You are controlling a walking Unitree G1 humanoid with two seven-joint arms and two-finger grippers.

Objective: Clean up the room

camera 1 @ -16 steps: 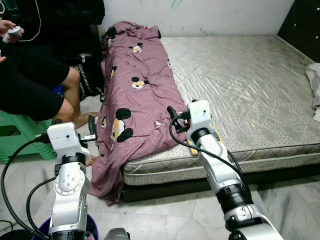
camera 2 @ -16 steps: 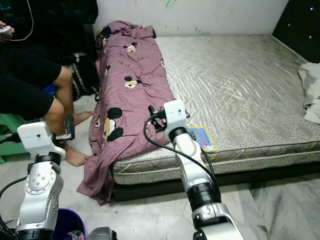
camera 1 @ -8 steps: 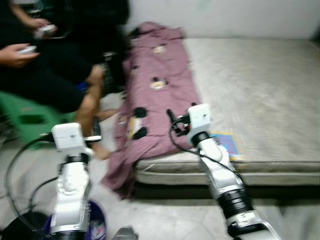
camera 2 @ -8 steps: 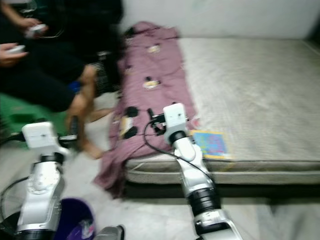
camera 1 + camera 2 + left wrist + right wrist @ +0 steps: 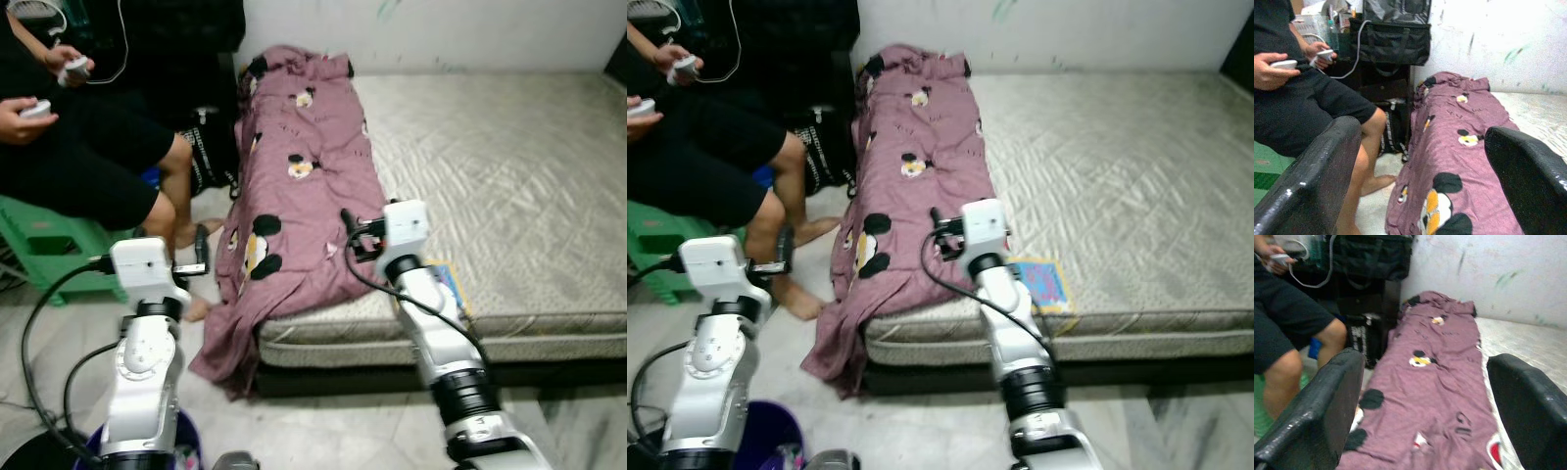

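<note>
A purple blanket (image 5: 299, 196) printed with cartoon mice lies bunched along the left side of a bare grey mattress (image 5: 509, 186). Its lower end hangs over the corner down to the floor. My right gripper (image 5: 349, 232) hovers over the blanket's near end, fingers (image 5: 1308, 411) open with nothing between them. My left gripper (image 5: 202, 251) is raised over the floor to the left of the hanging cloth, also open and empty. A colourful book (image 5: 1043, 279) lies near the mattress's front edge, just right of my right arm.
A person (image 5: 88, 157) sits on a green stool (image 5: 39, 240) at the left holding controllers, bare feet on the floor close to my left gripper. A black bag (image 5: 208, 157) stands between the person and the bed. A purple bucket (image 5: 764, 436) sits by my feet.
The camera swung, so the whole picture has shifted and is still a little blurred. Both arms hold about the same raised pose with open fingers.
</note>
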